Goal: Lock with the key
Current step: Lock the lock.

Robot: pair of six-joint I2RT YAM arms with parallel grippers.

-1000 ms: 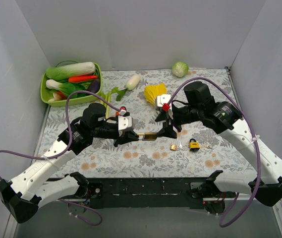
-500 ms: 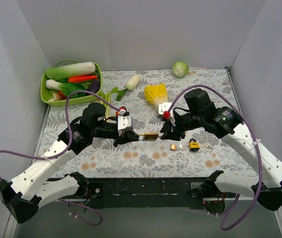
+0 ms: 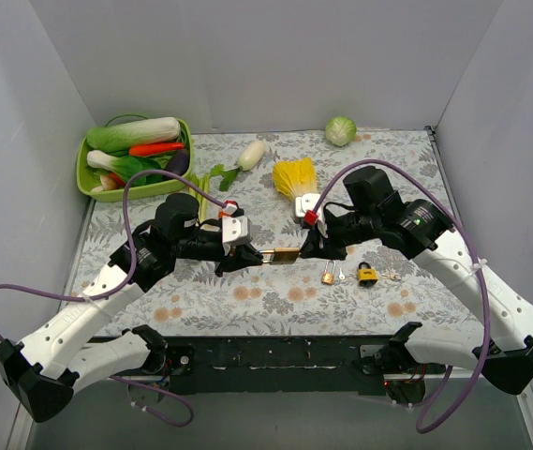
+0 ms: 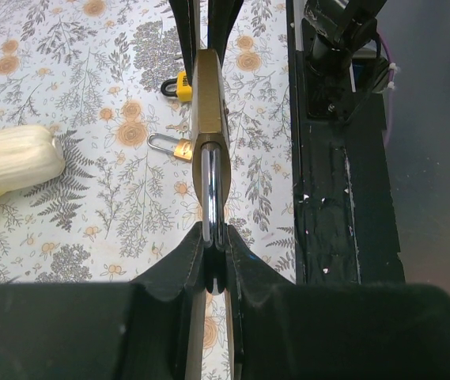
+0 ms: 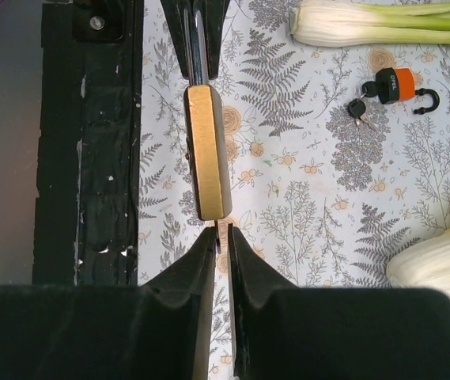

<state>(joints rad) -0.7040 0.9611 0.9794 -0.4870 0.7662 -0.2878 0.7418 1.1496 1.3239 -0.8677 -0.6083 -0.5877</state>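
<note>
Right gripper (image 5: 221,236) has its fingers drawn almost together just below the end face of the brass padlock (image 5: 207,150); a key pinched between them would be too thin to make out here. Seen from the right wrist, the padlock lies dead ahead at 12 o'clock, its long axis running 12 to 6, in line with the fingers. At the far end the left gripper (image 4: 213,237) is clamped on the steel shackle (image 4: 211,182), so the right arm is the one nearer the keyway end and, I judge, the one to push straight in along that axis.
</note>
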